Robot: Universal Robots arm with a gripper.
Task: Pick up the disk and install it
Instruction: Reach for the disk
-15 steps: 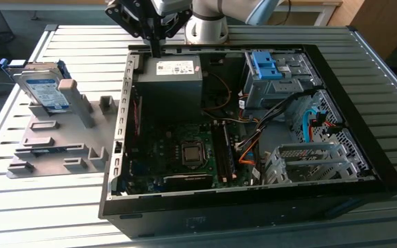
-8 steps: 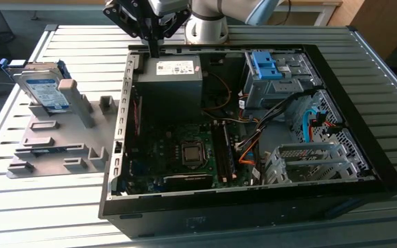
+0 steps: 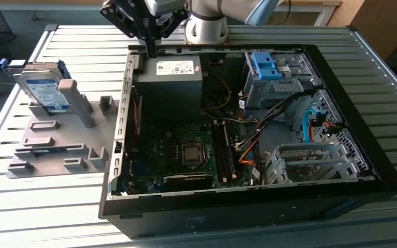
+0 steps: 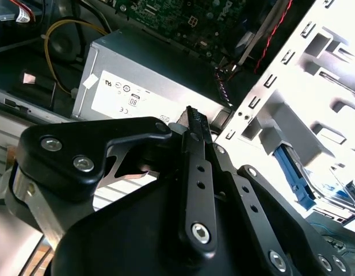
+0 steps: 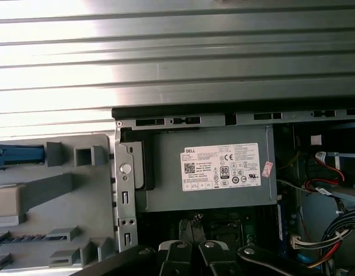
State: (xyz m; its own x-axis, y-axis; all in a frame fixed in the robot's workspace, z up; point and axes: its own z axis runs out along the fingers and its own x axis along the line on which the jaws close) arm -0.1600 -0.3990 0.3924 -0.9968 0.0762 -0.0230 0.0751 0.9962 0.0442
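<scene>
The disk (image 3: 43, 88), a silver drive with a white-and-blue label in a blue carrier frame, leans upright at the far end of the grey fixture (image 3: 54, 150), on the exterior view's left of the open computer case (image 3: 364, 155). My gripper (image 3: 150, 50) hangs over the case's rear edge beside the power supply, well to the right of the disk in that view. Its fingers are shut with nothing between them, as both wrist views (image 4: 193, 114) (image 5: 191, 225) show. The disk's blue edge (image 5: 16, 155) appears on the fixture in the first wrist view.
A grey power-supply box (image 3: 171, 77) (image 5: 212, 172) sits in the case just below the gripper. Deeper inside are a drive bay with blue latches (image 3: 264, 64), a perforated metal cage (image 3: 309, 160), loose cables (image 3: 247, 150) and the motherboard (image 3: 184, 150). The slatted metal table (image 3: 81, 206) surrounds everything.
</scene>
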